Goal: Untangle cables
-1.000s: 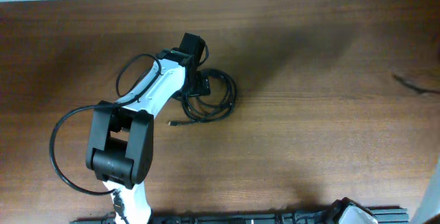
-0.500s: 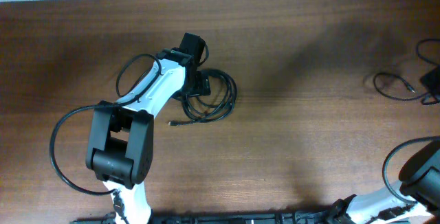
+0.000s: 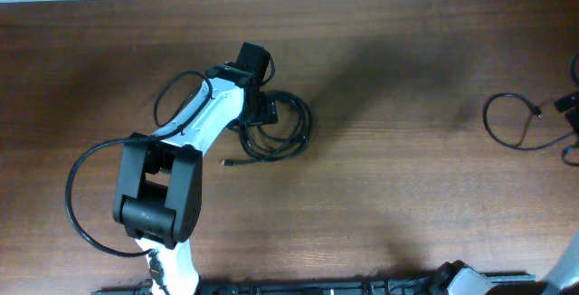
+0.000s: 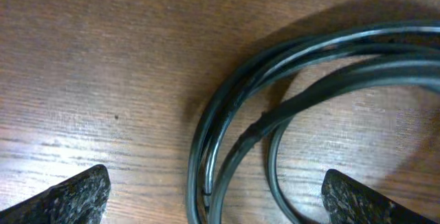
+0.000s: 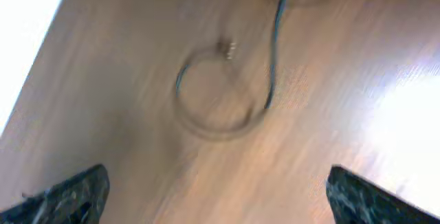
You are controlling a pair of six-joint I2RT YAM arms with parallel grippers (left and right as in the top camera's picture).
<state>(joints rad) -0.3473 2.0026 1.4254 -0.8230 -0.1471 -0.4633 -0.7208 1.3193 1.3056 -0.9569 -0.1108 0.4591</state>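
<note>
1. The left gripper (image 4: 213,200) stood wide open, its two fingertips (image 4: 70,196) in the wrist view's lower corners at 7 and 5 o'clock, gripping nothing.
2. Between and ahead of those tips lay the coil of cables (image 4: 221,99), several black strands curving together from 6 o'clock up toward 2 o'clock, flat on the wood.
3. From overhead, that coil of cables (image 3: 304,128) sat just toward 9 o'clock of the middle of the table (image 3: 407,204), with the left gripper (image 3: 261,114) over its 9 o'clock side.
4. A loose plug end (image 3: 226,162) reached out of the coil at about 8 o'clock, resting on the wood.
5. The left arm (image 3: 158,195) stretched in from 7 o'clock.
6. The right gripper (image 5: 220,198) also stood wide, with its tips in the wrist view's lower corners and nothing between them; that view was blurred.
7. A single cable loop (image 5: 273,52) lay ahead of it toward 12 o'clock, its small plug at the loop's top.
8. Overhead, this single cable loop (image 3: 486,121) lay near the table's 3 o'clock edge, well apart from the coil.
</note>
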